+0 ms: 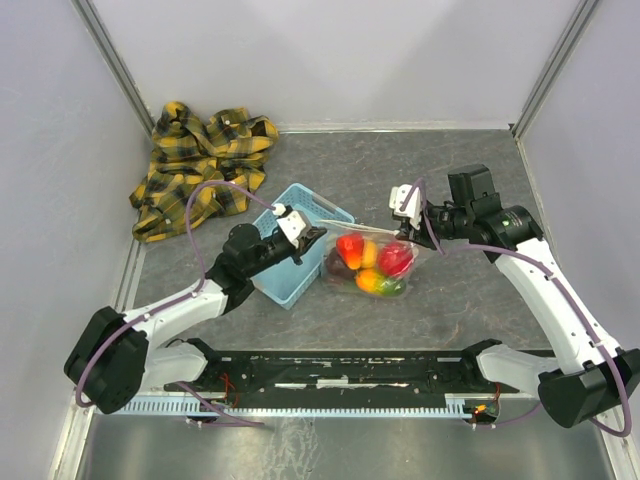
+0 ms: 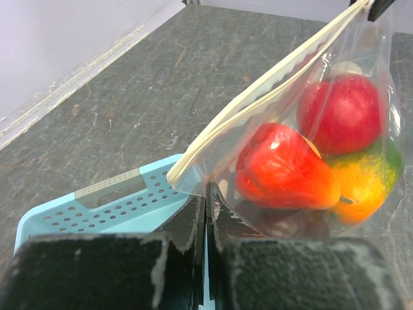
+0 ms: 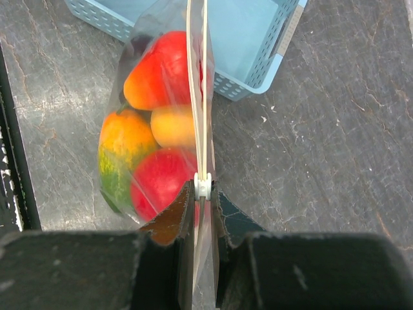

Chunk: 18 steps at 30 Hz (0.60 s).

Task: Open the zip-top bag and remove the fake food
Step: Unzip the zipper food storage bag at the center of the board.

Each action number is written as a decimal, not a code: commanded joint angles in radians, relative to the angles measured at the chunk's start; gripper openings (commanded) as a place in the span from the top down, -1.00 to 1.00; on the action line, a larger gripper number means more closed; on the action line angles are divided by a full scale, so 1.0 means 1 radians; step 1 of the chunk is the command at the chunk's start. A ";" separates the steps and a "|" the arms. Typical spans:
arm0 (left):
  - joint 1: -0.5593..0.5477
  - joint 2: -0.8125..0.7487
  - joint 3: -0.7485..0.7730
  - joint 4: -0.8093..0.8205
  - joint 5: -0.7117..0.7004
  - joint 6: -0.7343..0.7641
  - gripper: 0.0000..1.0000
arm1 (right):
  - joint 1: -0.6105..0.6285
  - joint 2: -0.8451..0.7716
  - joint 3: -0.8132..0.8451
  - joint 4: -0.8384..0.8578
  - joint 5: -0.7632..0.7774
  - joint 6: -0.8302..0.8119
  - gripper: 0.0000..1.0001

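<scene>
The zip-top bag (image 1: 372, 262) hangs stretched between my two grippers, just above the table. Through its clear plastic shows the fake food (image 1: 366, 264): red, orange, yellow-green and dark pieces. My left gripper (image 2: 208, 191) is shut on the bag's corner (image 2: 193, 173), below the end of the white zip strip (image 2: 258, 97). A red fruit (image 2: 284, 169) sits right beyond the fingertips. My right gripper (image 3: 202, 191) is shut on the bag's other end, at the small white slider (image 3: 202, 185). The zip strip (image 3: 197, 84) runs straight away from it, its two halves slightly apart.
A light blue slotted basket (image 1: 282, 270) stands under my left gripper (image 1: 300, 232), touching the bag's left end. A yellow plaid cloth (image 1: 200, 165) lies crumpled at the back left. Walls close the table on three sides. Bare grey tabletop (image 1: 470, 290) lies under the right arm.
</scene>
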 commanded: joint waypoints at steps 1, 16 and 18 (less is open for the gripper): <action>0.026 -0.032 -0.006 0.024 -0.070 0.003 0.94 | -0.013 -0.029 0.002 0.046 0.018 0.024 0.72; 0.061 -0.054 -0.012 0.014 -0.102 -0.025 0.94 | -0.035 -0.035 -0.011 0.068 0.047 0.064 0.72; 0.065 -0.058 -0.013 0.013 -0.102 -0.029 0.94 | -0.036 -0.038 -0.014 0.070 0.056 0.067 0.72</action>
